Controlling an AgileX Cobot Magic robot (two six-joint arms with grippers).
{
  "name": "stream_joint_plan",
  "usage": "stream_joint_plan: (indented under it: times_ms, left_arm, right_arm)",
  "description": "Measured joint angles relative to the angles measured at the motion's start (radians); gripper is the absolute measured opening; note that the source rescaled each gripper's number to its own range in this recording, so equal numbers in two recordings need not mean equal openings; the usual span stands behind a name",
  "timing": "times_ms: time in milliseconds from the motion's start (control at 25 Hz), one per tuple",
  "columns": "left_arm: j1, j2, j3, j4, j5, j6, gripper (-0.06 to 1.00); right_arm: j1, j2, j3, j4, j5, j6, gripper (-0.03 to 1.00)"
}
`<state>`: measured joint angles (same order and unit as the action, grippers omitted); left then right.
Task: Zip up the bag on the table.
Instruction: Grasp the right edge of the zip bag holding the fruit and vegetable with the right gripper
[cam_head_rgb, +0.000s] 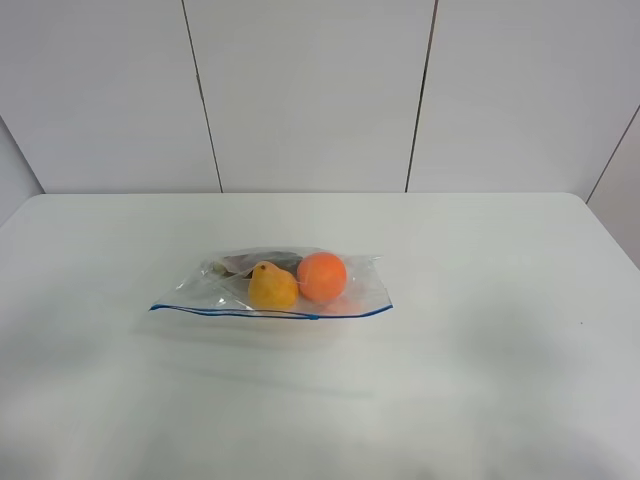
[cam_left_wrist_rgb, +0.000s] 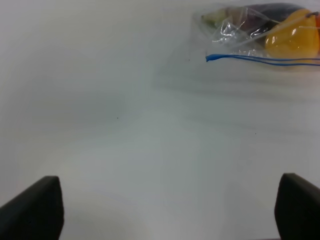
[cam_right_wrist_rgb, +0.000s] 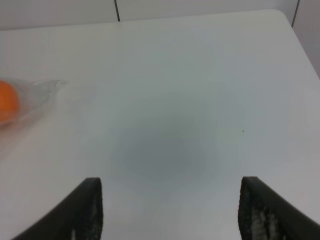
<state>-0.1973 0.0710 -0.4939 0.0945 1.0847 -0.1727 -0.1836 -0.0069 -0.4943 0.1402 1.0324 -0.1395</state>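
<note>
1. White wall panels stand behind a plain white table (cam_head_rgb: 480, 400). In the high view the bag (cam_head_rgb: 225, 290) lies flat on it, a little toward 9 o'clock from the table's middle.
2. Through the clear plastic show a yellow fruit (cam_head_rgb: 272, 287), an orange fruit (cam_head_rgb: 321, 277) at its 3 o'clock, and something dark at their 12 o'clock.
3. The blue zip strip (cam_head_rgb: 270, 314) runs along the bag's 6 o'clock edge. The left wrist view shows it as two thin lines side by side, so I judge it not pressed shut.
4. The left gripper (cam_left_wrist_rgb: 165, 207) has its jaws spread wide and holds nothing, well apart from the strip's 9 o'clock end. The right gripper (cam_right_wrist_rgb: 172, 210) is also spread wide and empty, over bare table off the bag's 3 o'clock corner.
5. The step in hand looks like the approach. One gripper should pin an end of the strip flat. The other should pinch only the strip, clear of the fruit bulging beside it, and slide along evenly. Crinkly plastic may slip or bunch up.
</note>
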Motion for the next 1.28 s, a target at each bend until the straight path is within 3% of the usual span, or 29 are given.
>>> stream_joint_plan:
  times_ms: [1280]
  left_arm:
    - [0.0, 0.0, 0.0, 0.0, 0.0, 0.0, 1.0]
  right_arm:
    - [0.0, 0.0, 0.0, 0.0, -0.001, 0.0, 0.97]
